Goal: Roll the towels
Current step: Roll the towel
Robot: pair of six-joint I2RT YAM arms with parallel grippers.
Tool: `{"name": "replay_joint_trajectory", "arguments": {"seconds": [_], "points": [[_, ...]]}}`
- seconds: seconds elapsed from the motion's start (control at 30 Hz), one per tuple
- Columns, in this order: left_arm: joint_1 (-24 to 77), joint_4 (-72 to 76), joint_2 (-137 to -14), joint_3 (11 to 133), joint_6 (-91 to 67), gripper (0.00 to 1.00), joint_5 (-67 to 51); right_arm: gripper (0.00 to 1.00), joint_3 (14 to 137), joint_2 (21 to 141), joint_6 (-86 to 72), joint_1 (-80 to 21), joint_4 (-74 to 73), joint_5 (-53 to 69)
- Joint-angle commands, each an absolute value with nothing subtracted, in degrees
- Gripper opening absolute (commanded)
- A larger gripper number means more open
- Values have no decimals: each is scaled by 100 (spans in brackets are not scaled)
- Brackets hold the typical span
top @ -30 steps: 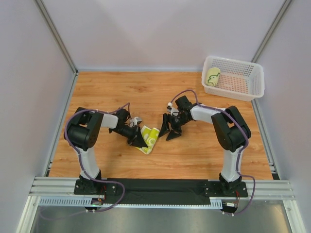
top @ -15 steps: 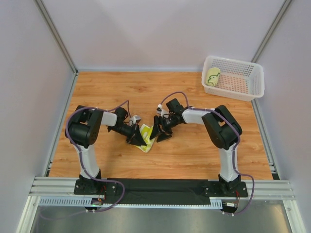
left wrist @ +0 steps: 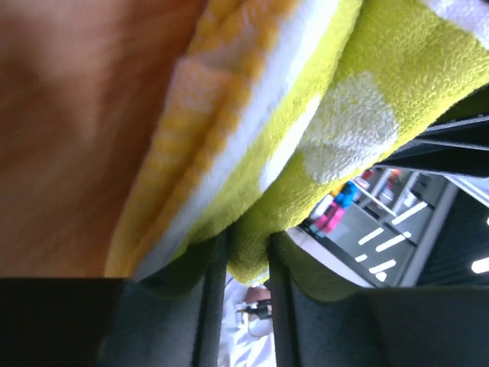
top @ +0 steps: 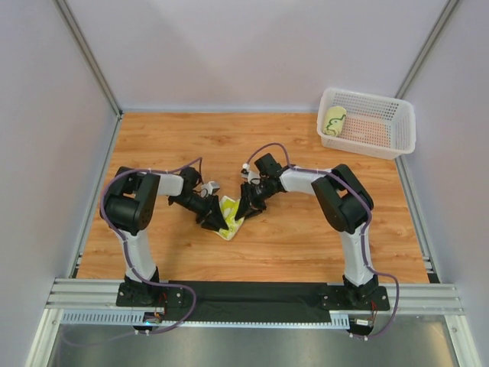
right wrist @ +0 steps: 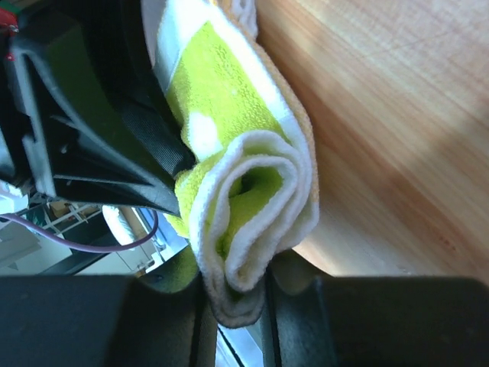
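**Towels: one finished, one in hand**

Item 1: finished towel (top: pixel 334 120), rolled, lying inside the basket (top: pixel 397 130).
Item 2: second towel (top: pixel 231 218), on the table (top: pixel 306 245) well left of the basket and nearer you, loosely rolled. Your left fingers (left wrist: pixel 210 321) pinch one end and your right fingers (right wrist: pixel 336 321) clamp the other.
Outstanding, likely: tighten the roll and put it in the basket.

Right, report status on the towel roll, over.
Right gripper clamped on end of the rolled towel. Left gripper has towel between its fingers, grip unclear. Basket far right, out of the way.
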State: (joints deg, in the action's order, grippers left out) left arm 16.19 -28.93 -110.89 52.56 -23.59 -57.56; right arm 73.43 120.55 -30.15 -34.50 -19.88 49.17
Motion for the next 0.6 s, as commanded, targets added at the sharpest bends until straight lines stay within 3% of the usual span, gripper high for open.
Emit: {"name": "replay_joint_trajectory", "arguments": {"seconds": [0.0, 0.03, 0.07, 0.2, 0.4, 0.57], "points": [[1591, -3726, -10574, 5457, -2119, 35, -4352, 17, 7672, 12006, -2795, -3489, -2635, 4352], [1600, -3805, -10460, 5502, -2083, 37, -4246, 16, 7734, 12006, -2778, -3489, -2776, 4272], [1608, -3867, -10363, 5598, -2048, 50, -4132, 16, 7900, 12006, -2734, -3489, -2934, 4219], [1854, -4262, -9687, 5888, -1820, 59, -3306, 15, 8208, 12085, -2725, -3507, -3717, 3947], [2942, -4237, -8483, 6170, -1609, 57, -1400, 13, 8446, 12208, -3013, -3560, -4140, 3884], [4042, -3886, -8130, 6056, -1327, 56, -757, 12, 8508, 12270, -3199, -3586, -4183, 3946]]}}
